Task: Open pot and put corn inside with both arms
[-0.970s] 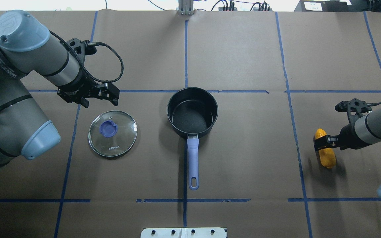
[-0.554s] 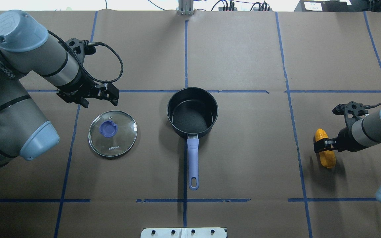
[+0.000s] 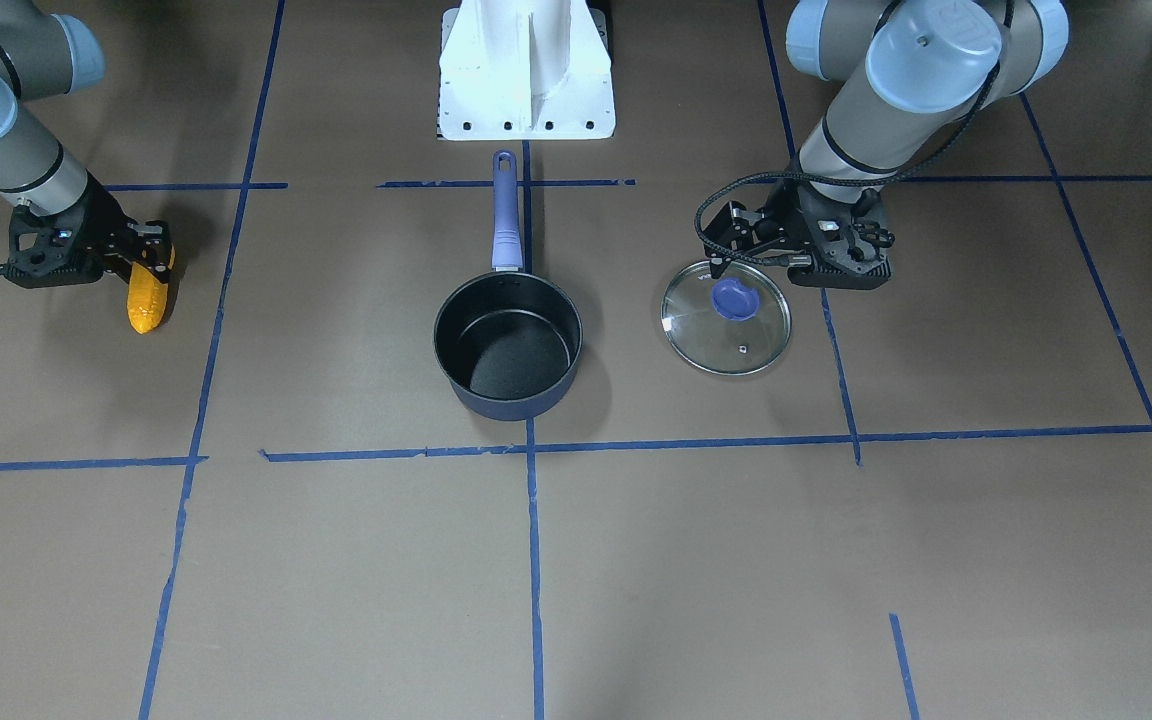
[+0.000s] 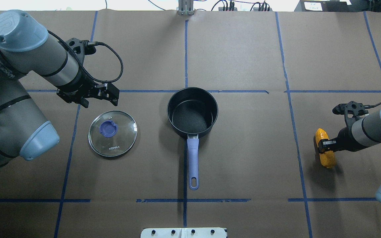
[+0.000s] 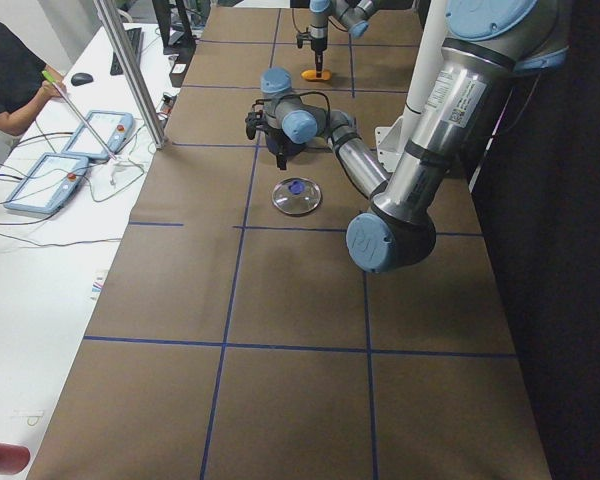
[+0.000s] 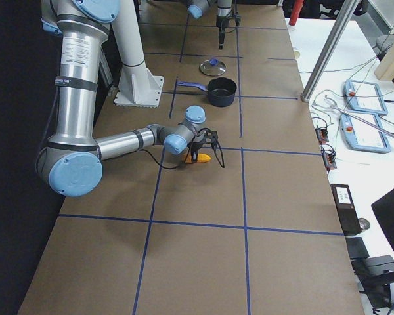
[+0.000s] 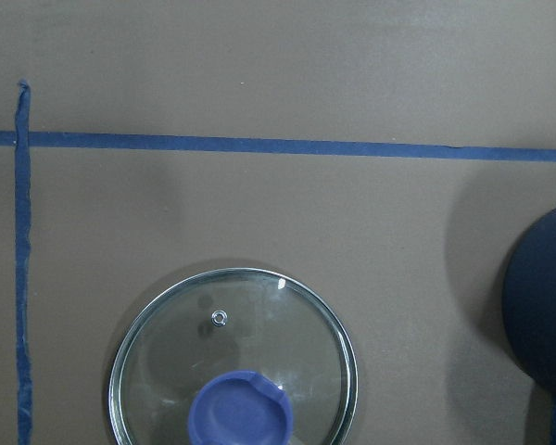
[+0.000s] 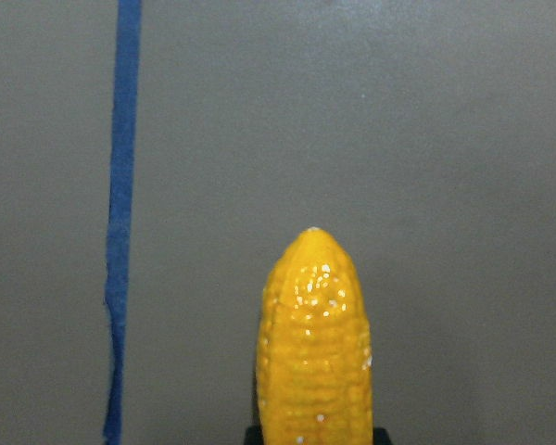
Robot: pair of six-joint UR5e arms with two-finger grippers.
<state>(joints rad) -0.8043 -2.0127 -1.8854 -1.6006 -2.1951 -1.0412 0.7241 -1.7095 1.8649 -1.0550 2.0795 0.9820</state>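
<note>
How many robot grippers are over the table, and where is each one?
2. The left gripper hovers above the glass lid; the right gripper is closed around the corn, far from the pot.

We see a glass lid (image 4: 124, 130) lying flat on the brown paper (image 4: 243, 49) that covers the table. Its purple knob (image 4: 108, 128) faces up, and the word KONKA is printed near its rim. Blue tape (image 4: 186, 49) marks the paper into squares, and the lid lies near one corner of a square, clear of the lines. A white mount (image 3: 526, 70) stands at the table's edge. Along the opposite side runs a white bench (image 5: 40, 300) with two pendants (image 5: 45, 182), loose cables and a mouse (image 5: 81, 78). A person (image 5: 5, 75) in a dark top is at the bench. A metal post (image 5: 130, 75) rises between bench and table.
</note>
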